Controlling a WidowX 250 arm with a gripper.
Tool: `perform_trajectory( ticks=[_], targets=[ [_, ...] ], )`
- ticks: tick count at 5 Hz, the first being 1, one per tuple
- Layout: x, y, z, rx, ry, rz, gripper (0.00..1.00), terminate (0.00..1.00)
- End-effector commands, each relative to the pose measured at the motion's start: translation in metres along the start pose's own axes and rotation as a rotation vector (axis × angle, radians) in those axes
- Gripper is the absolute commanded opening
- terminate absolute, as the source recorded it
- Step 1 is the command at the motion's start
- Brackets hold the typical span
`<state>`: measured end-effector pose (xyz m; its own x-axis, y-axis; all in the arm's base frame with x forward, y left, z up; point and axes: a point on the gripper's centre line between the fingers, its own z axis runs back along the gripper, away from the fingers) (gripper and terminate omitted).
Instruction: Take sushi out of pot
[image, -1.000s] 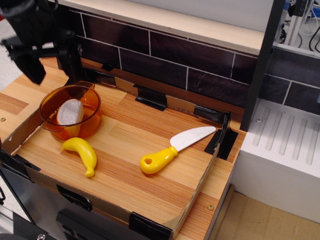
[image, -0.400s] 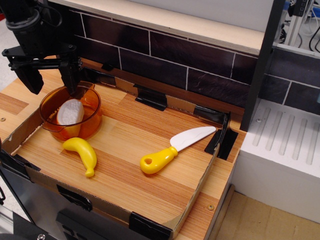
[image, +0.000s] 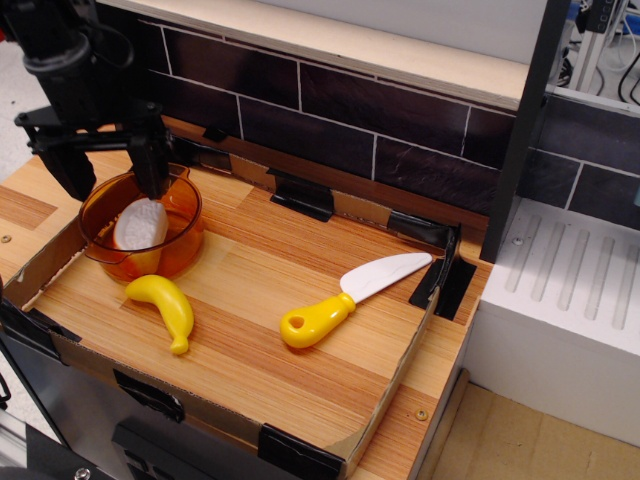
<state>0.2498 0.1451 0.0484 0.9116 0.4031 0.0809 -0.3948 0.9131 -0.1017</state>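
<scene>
Jaws of the black gripper spread wide | bumpy white oval sushi lies just below you in the translucent orange plastic pot | its long axis tilts up-right | drop straight down.

Orange pot, white sushi, yellow banana

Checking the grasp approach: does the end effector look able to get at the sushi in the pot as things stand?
Probably yes. The end effector hangs open right above the pot, whose top is uncovered, and the sushi lies exposed inside with nothing over it.
</scene>
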Motion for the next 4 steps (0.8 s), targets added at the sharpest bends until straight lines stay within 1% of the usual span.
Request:
perform_trajectory(
  ticks=[1,2,3,4],
  targets=[
    [-0.002,-0.003,-0.009,0.008,-0.011,-0.010,1.00,0.00],
    [-0.002,-0.004,-0.013,0.016,-0.009,-0.009,1.00,0.00],
    [-0.004,-0.004,-0.019,0.043,-0.008,-0.008,1.00,0.00],
    [-0.003,-0.004,-0.019,0.048,-0.010,-0.008,1.00,0.00]
  ],
)
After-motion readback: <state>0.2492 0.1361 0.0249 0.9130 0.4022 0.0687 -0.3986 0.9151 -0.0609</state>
